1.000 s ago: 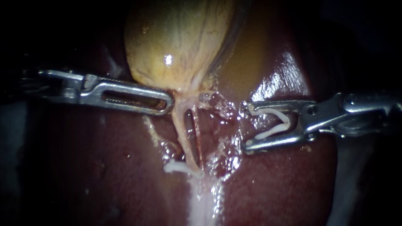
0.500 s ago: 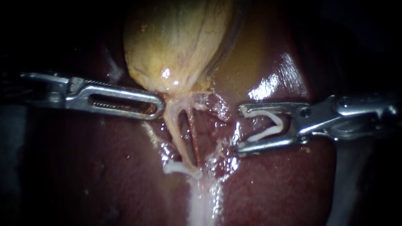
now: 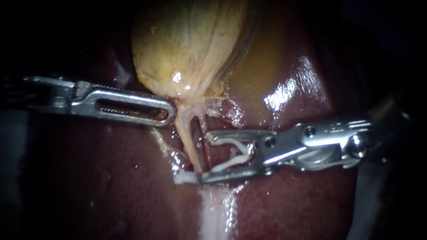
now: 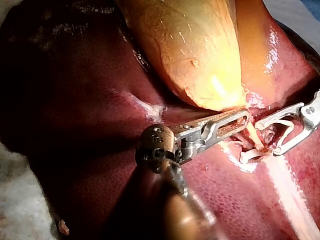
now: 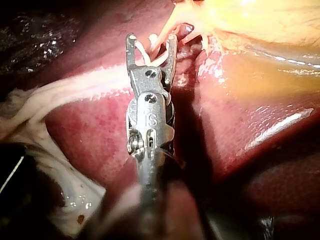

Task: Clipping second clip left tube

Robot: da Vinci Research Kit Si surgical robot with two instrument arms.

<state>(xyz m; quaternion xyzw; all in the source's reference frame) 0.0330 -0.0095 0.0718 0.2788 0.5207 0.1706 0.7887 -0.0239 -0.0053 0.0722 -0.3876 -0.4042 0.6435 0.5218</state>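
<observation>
The yellow gallbladder (image 3: 191, 49) narrows into two tubes. The left tube (image 3: 187, 135) is pale and the right tube (image 3: 207, 153) is thin and reddish. A white clip (image 3: 183, 178) sits across the left tube's lower end. My left instrument (image 3: 171, 112) is shut on tissue at the gallbladder's neck and holds it leftward. My right instrument (image 3: 204, 155) holds an open white clip (image 3: 231, 155) between jaws that stand wide apart. These jaws straddle the right tube, and their tips reach the left tube just above the seated clip. The right wrist view shows the right instrument (image 5: 150, 47) at the tubes.
Dark red liver (image 3: 302, 195) lies all around and under the tubes. A pale white band of tissue (image 3: 215, 213) runs down from the seated clip. In the left wrist view both instruments (image 4: 240, 120) meet just below the gallbladder (image 4: 195, 50).
My right instrument has moved left with its open clip, from beside the tubes up to them. My left instrument drew the gallbladder's neck slightly left, then held still.
</observation>
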